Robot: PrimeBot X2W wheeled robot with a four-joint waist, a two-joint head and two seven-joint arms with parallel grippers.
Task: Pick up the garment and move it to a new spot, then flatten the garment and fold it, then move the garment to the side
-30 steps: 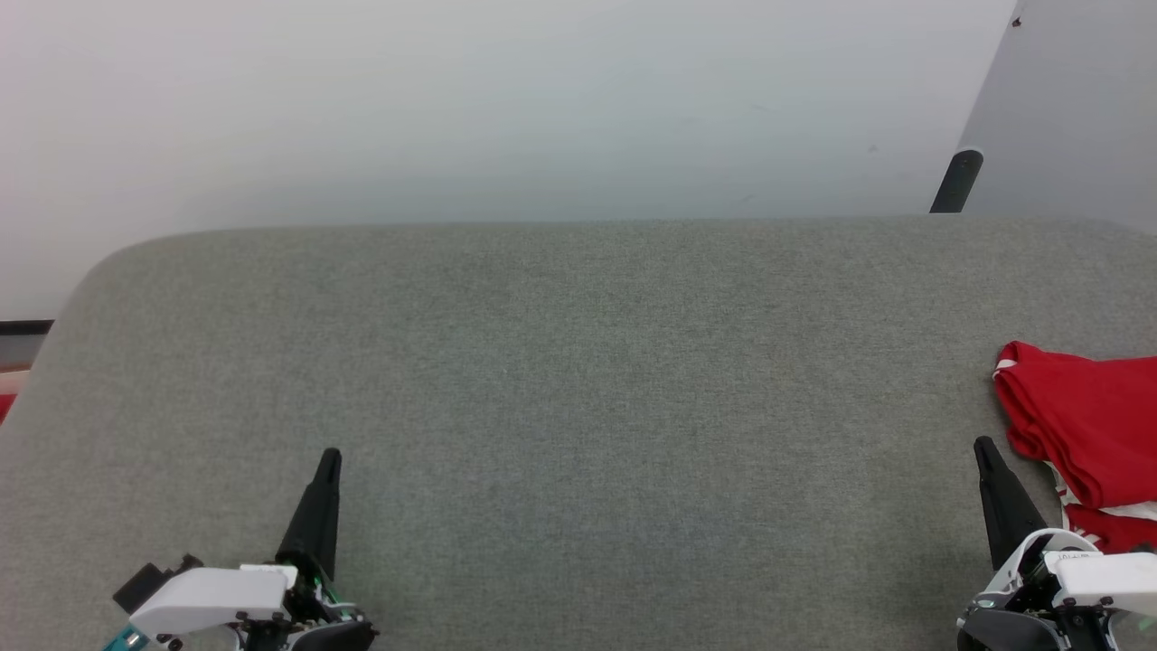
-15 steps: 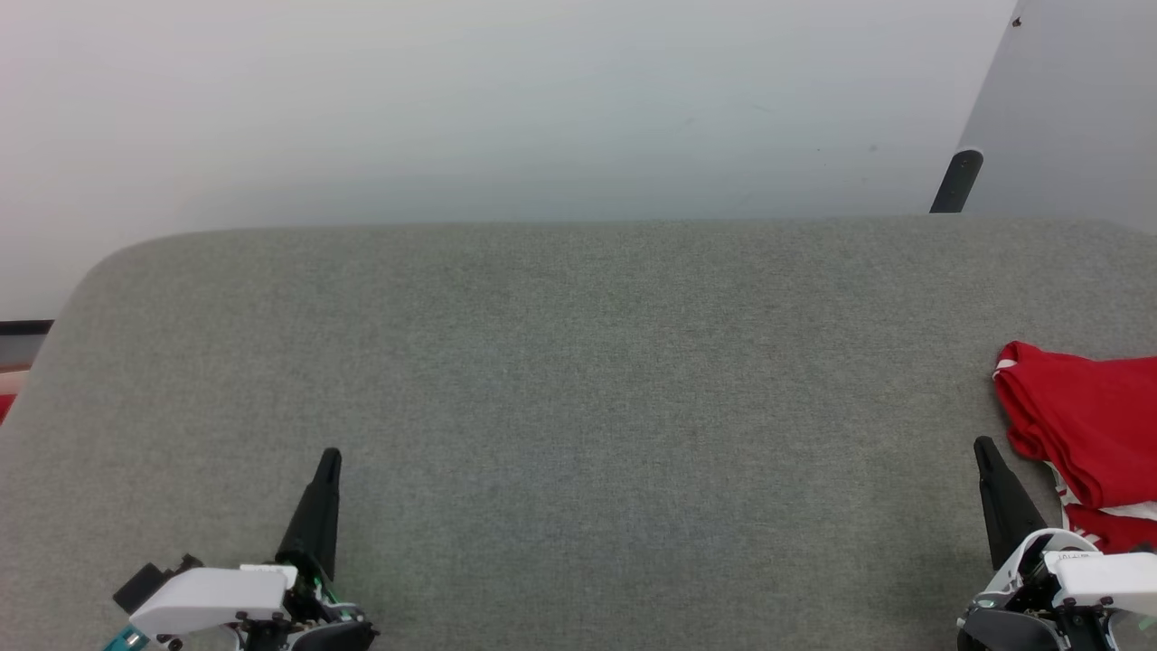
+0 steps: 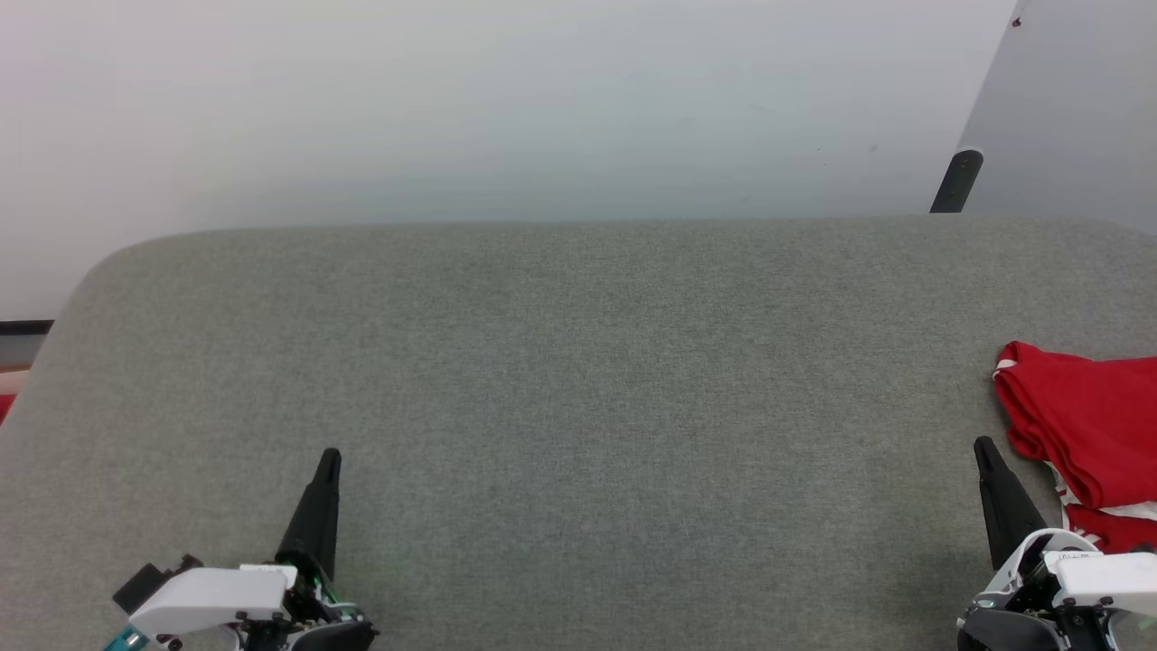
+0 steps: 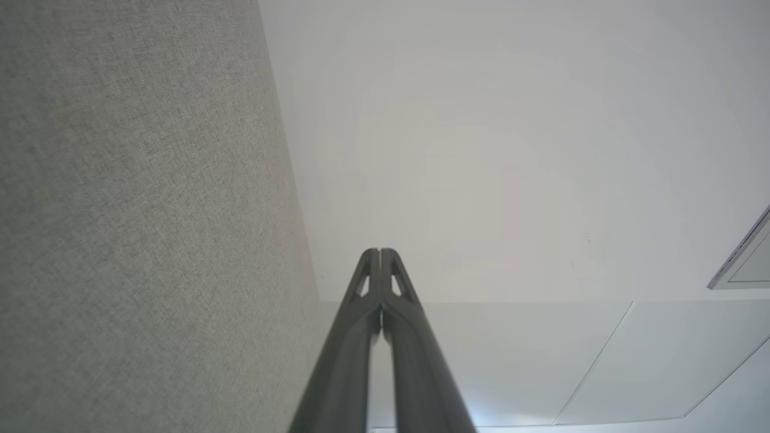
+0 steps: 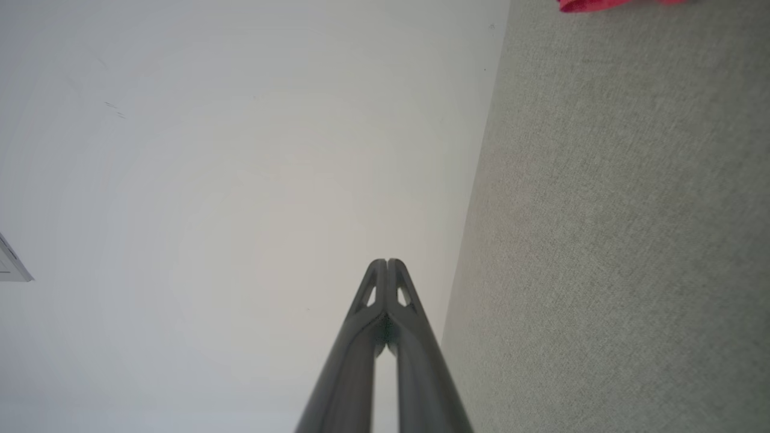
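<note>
The garment (image 3: 1089, 429) lies in a folded red bundle with bits of white trim at the right edge of the grey table (image 3: 578, 380), partly cut off by the head view's border. A sliver of the garment (image 5: 601, 5) shows at the top of the right wrist view. My right gripper (image 3: 982, 446) is shut and empty, its tips just left of the garment and apart from it. In its own view the right gripper (image 5: 387, 262) has its fingertips pressed together. My left gripper (image 3: 330, 455) is shut and empty at the lower left, and the left gripper (image 4: 379, 251) has its tips touching.
A pale wall (image 3: 506, 108) rises behind the table's far edge. A dark post (image 3: 956, 181) and a light panel (image 3: 1076, 108) stand at the back right. The table's left corner is rounded, with a dark and red strip (image 3: 18, 344) beyond it.
</note>
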